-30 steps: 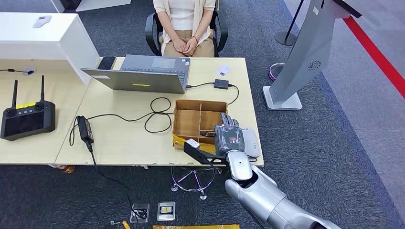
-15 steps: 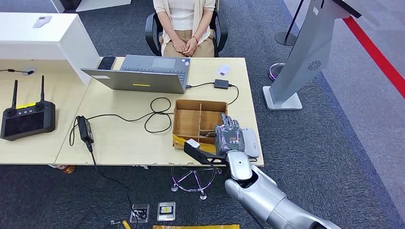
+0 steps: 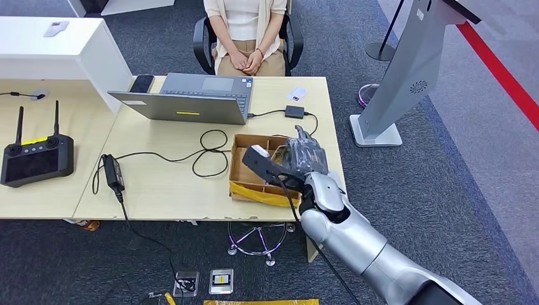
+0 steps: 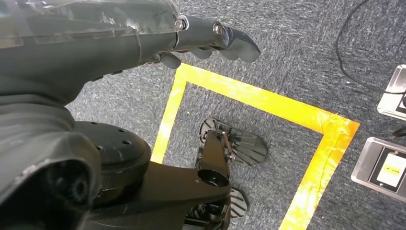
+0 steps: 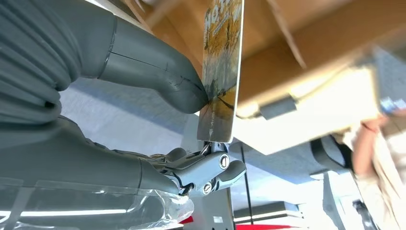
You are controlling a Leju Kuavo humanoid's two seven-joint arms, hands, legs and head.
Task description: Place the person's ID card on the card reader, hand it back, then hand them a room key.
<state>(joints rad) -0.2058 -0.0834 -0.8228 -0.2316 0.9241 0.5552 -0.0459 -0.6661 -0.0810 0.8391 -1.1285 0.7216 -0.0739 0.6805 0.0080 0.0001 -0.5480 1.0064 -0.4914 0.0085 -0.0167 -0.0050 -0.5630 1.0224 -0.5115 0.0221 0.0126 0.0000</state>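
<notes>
My right hand (image 3: 304, 156) hovers over the wooden compartment box (image 3: 249, 166) at the table's right end. In the right wrist view its thumb (image 5: 158, 81) and fingers pinch a room key card (image 5: 221, 67) with a yellow-brown print, held edge-on. A white card (image 3: 297, 93) lies on the table in front of the seated person (image 3: 246, 32). Beside that card sits the small black card reader (image 3: 294, 112) on its cable. My left hand (image 4: 210, 40) hangs beside my body above the floor, its fingers loosely apart and holding nothing.
A grey laptop (image 3: 191, 98) stands on the desk (image 3: 159, 184), with a looped black cable (image 3: 210, 152) and power brick (image 3: 113, 171). A black remote controller (image 3: 37, 159) lies on the left table. A grey kiosk stand (image 3: 400, 76) rises to the right.
My right hand has lifted from the box's near right corner and moved up and away over the box, with the wrist turned. The person and the table things have not moved.
</notes>
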